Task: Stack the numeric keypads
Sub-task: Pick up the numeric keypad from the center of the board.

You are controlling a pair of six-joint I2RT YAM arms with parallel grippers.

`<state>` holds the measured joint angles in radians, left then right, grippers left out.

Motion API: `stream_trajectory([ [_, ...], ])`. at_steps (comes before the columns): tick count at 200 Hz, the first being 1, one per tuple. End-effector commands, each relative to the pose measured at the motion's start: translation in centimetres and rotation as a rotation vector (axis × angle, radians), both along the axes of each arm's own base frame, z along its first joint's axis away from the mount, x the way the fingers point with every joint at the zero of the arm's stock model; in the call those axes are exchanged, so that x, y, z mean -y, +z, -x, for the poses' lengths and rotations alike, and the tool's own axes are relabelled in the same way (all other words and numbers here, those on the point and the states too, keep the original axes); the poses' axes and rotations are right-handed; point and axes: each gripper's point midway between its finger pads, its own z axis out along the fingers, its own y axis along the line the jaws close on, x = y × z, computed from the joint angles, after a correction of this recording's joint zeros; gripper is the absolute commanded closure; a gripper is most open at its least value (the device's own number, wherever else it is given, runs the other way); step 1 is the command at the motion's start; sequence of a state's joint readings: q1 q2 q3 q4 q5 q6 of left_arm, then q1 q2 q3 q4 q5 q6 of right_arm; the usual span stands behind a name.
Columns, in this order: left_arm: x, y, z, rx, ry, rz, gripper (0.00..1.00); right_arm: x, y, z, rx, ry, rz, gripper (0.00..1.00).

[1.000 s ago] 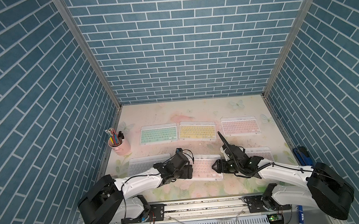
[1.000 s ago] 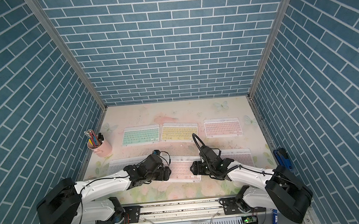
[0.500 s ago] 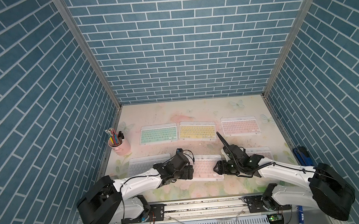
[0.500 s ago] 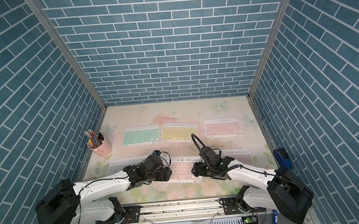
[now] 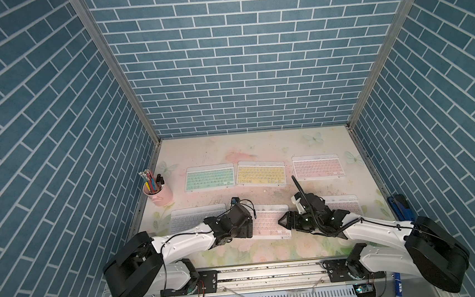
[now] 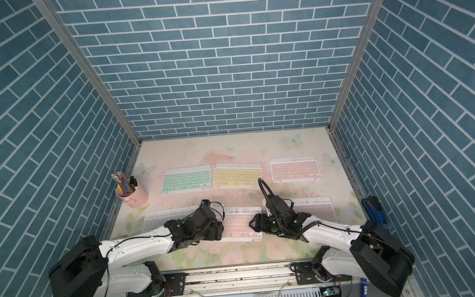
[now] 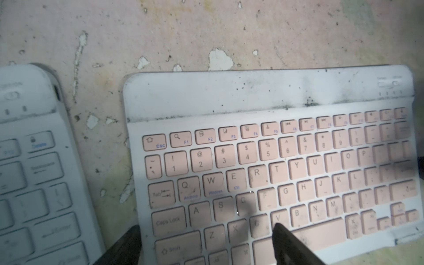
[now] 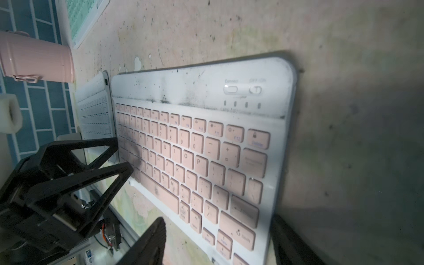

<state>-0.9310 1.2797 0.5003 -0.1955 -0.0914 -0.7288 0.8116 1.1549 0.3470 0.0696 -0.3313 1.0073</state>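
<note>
If pushed unevenly by gaping left gripper (image 5: 250,230) and gaping right gripper (image 5: 284,229), could skid thin white-framed pink-keyed keypad (image 5: 270,225) into all-white keypad (image 5: 190,221).

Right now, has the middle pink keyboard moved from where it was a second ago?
Yes. The middle pink keypad lies flat slightly to the left of its earlier spot, just as far in front of the yellow keypad as before.

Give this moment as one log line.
target: front middle pink keypad | left end effector: open | right end effector: open | stack: none
</note>
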Motion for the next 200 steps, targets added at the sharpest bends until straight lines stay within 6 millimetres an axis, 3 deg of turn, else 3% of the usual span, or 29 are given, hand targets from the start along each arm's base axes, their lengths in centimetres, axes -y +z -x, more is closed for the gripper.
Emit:
stream_trajectory([
  [1, 2.1, -0.2, 1.3, -0.054, -0.063, 0.071, 0.11, -2.7, 4.7, 0.1, 0.000, 0.021, -0.230, 0.28],
  [47, 2.2, 0.0, 1.3, -0.049, -0.066, 0.078, 0.11, -2.1, 6.2, -0.4, 0.012, -0.026, -0.326, 0.29],
  [200, 3.8, 1.5, 1.8, -0.039, -0.112, 0.182, 0.11, -2.9, 10.6, 1.5, 0.075, 0.105, -0.488, 0.32],
])
